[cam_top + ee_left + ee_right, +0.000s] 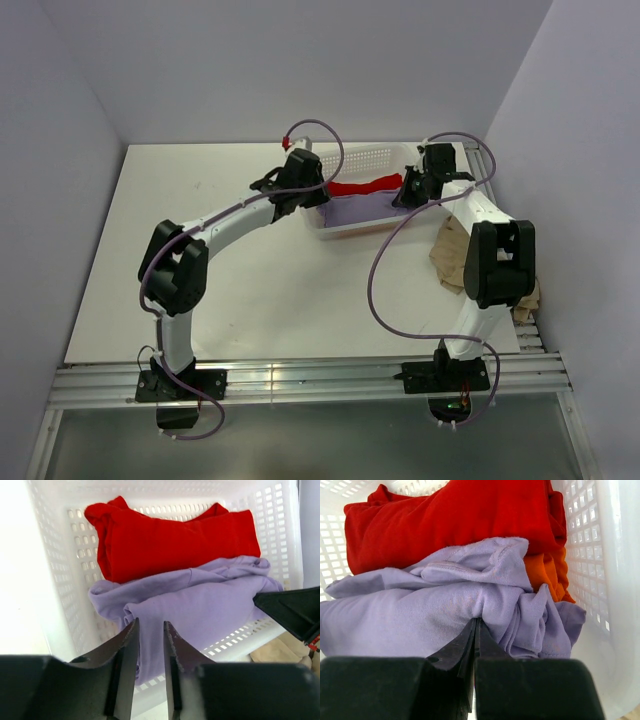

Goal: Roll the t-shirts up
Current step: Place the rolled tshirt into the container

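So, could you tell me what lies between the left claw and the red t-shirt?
The lavender t-shirt lies between left claw and red t-shirt, per the left wrist view.

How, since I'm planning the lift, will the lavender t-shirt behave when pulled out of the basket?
Probably floppy: the lavender t-shirt lies crumpled in soft folds, so it should drape. It may drag the red t-shirt, which lies against it.
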You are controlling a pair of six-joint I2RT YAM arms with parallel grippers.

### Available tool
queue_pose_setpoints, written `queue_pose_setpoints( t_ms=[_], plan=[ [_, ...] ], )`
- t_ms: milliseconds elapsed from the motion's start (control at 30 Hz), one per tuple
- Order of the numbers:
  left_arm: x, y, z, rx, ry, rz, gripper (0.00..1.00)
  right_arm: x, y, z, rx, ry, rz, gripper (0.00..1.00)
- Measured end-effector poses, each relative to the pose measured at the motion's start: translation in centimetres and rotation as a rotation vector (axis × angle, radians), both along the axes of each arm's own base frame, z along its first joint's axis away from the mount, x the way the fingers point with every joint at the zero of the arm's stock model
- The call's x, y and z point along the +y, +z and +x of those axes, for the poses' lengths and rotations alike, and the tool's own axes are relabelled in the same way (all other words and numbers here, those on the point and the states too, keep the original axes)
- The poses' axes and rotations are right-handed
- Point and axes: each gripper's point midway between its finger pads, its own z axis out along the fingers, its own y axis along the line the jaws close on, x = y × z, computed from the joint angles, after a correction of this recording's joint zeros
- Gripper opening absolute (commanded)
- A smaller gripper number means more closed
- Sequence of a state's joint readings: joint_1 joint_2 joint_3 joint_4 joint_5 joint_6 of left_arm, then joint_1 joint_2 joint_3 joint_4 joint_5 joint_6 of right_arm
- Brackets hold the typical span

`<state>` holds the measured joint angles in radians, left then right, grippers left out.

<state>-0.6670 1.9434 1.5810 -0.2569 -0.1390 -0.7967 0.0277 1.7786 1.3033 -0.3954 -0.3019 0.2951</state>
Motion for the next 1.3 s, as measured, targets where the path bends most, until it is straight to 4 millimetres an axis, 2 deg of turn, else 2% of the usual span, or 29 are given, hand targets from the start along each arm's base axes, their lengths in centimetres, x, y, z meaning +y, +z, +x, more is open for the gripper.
queue_pose_setpoints(
  t_ms=[100,200,333,567,733,833,1000,1167,1300],
  plan=[
    [0.2,0.0,0.1,-0.001,0.010,0.009,0.29,0.0,0.1,0.0,0.000,-0.001,0.002,0.10],
    [0.4,0.0,0.0,0.003,0.010,0.014,0.29,0.1,0.2,0.1,-0.001,-0.002,0.004,0.14],
    [0.4,0.9,-0.3,-0.007,0.003,0.003,0.29,0.0,0.9,-0.2,-0.006,-0.002,0.003,0.15],
    [-1.1,4.3,-0.2,-0.053,-0.041,-0.056,0.28,-0.1,3.9,0.0,-0.063,-0.007,0.000,0.15],
    [-2.7,5.1,-0.8,-0.057,-0.091,-0.089,0.27,-0.6,4.0,0.1,-0.065,-0.028,-0.018,0.14],
    [-3.7,4.1,-0.7,-0.042,-0.114,-0.096,0.27,-1.0,3.9,0.2,-0.063,-0.045,-0.028,0.11],
    [-4.5,-0.1,-0.5,0.028,-0.129,-0.071,0.24,-1.8,3.6,0.4,-0.054,-0.085,-0.044,0.08],
    [-4.1,-4.1,-0.1,0.099,-0.098,-0.045,0.20,-2.7,1.3,0.8,-0.008,-0.117,-0.047,0.06],
    [-2.9,-5.4,0.4,0.112,-0.061,-0.048,0.22,-3.3,-0.8,1.1,0.037,-0.142,-0.045,0.04]
  ],
)
